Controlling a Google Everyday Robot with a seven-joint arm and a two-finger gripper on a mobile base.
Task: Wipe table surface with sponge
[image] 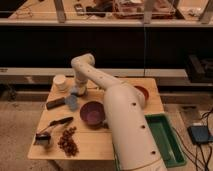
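One arm, mine: its big link fills the near right, crossing beside the green tray (pixel 169 142) at 5 o'clock of the table surface (pixel 94 146); my gripper (pixel 78 91) hangs far back at 11 o'clock, fingers pinched together on the sponge (pixel 75 93), as best I can read it; pad is pale and low, on the wood or just above it, cannot tell which.

Step in hand, my judgement: the wiping stroke; keep the pad flat, press lightly, sweep short so the soft pad does not roll under the grip.

Room, near to far:
- 7 o'clock near edge: brown cluster (pixel 67 141) and black utensil (pixel 61 121); bare wood at 6 o'clock, well apart from the sponge.
- Centre: purple bowl (pixel 92 113).
- At the sponge's 6 o'clock, just beside it: round blue-grey piece (pixel 72 103); at its 8, dark block (pixel 55 103); at its 10, white cup (pixel 60 82).
- 2 o'clock: red dish (pixel 142 92).

Far edge lies near the claw; strokes toward 12 should stop short; 3 o'clock looks the freest lane.
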